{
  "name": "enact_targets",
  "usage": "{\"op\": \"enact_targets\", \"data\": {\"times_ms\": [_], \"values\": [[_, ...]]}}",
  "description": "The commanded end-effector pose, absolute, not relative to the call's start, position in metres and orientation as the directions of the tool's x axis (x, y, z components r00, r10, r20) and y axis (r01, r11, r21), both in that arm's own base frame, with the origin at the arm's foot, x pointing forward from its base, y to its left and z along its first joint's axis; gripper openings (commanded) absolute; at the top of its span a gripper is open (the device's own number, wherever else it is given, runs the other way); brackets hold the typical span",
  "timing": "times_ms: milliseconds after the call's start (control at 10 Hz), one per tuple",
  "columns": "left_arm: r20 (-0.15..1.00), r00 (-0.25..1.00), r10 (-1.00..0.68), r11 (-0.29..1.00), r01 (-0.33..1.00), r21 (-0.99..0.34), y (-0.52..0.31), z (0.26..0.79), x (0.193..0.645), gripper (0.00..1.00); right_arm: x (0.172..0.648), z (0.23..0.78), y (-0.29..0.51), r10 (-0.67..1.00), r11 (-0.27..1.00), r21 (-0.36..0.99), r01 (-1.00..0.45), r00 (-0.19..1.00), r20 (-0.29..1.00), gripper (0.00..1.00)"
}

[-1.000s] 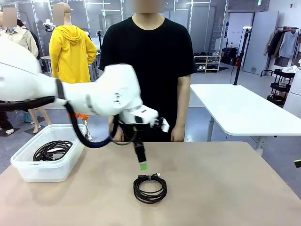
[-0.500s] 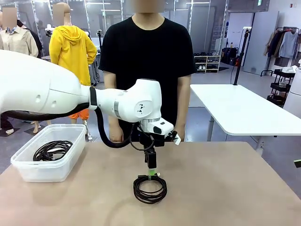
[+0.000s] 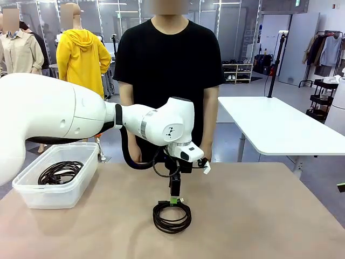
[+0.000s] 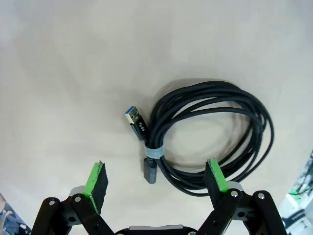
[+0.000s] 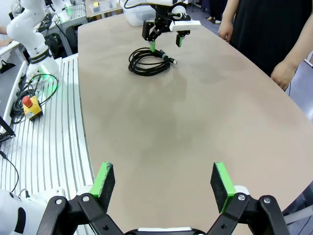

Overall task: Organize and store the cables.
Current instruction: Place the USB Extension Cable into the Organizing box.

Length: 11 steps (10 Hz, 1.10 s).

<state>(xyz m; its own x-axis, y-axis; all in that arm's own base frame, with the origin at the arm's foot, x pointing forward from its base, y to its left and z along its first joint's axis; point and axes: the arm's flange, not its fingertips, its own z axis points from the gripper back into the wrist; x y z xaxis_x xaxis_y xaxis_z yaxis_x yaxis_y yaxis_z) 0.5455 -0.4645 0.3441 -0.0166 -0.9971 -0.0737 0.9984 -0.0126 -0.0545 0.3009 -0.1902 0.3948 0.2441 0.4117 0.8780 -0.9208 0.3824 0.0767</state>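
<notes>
Since a second ago your left arm has shifted a little sideways and come down, so the left gripper (image 3: 174,200) now hangs right above the far rim of the coiled cable (image 3: 172,216) at mid-desk. Its fingers (image 4: 96,179) are spread wide and hold nothing; in the left wrist view they straddle the tied side of the coil, one pad over bare desk, the other over the coil's strands. You can see a pale tie (image 4: 153,152) binding the loop, with a USB plug (image 4: 136,122) sticking out beside it.

Your right gripper (image 5: 163,185) is also released and empty, poised over bare desk well apart from the coil, close to the desk's edge.

You have open room all round the coil: the tan desk (image 3: 259,216) is bare to its right and near side. A clear bin (image 3: 32,192) sits at the left edge, well apart from the coil, with a second cable (image 3: 59,172) coiled inside. The person (image 3: 170,70) stands at the far edge, hands down by it.

Beyond, a white table (image 3: 275,124) stands to the right, and a clothes rack further back. In the right wrist view, a slatted white bench top runs beside the desk.
</notes>
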Motion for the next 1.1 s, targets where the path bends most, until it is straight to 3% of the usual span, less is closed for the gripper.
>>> {"op": "enact_targets", "data": {"times_ms": [0,800,900,1000], "values": [[-0.086,-0.034,-0.996,-0.031,0.999,-0.038,-0.466,0.336,0.551,1.0,0.3,0.398,-0.188,0.4,0.387,0.077,-0.919,0.242,0.884,1.0],[-0.094,-0.017,-0.995,-0.015,1.0,-0.016,-0.47,0.301,0.531,1.0,0.3,0.398,-0.188,0.4,0.387,0.077,-0.919,0.242,0.884,1.0],[-0.082,-0.001,-0.997,0.0,1.0,-0.006,-0.468,0.3,0.529,0.67,0.3,0.398,-0.188,0.4,0.387,0.077,-0.919,0.242,0.884,1.0],[-0.092,0.0,-0.996,0.0,1.0,0.002,-0.466,0.302,0.527,0.41,0.3,0.398,-0.188,0.4,0.387,0.077,-0.919,0.242,0.884,1.0]]}}
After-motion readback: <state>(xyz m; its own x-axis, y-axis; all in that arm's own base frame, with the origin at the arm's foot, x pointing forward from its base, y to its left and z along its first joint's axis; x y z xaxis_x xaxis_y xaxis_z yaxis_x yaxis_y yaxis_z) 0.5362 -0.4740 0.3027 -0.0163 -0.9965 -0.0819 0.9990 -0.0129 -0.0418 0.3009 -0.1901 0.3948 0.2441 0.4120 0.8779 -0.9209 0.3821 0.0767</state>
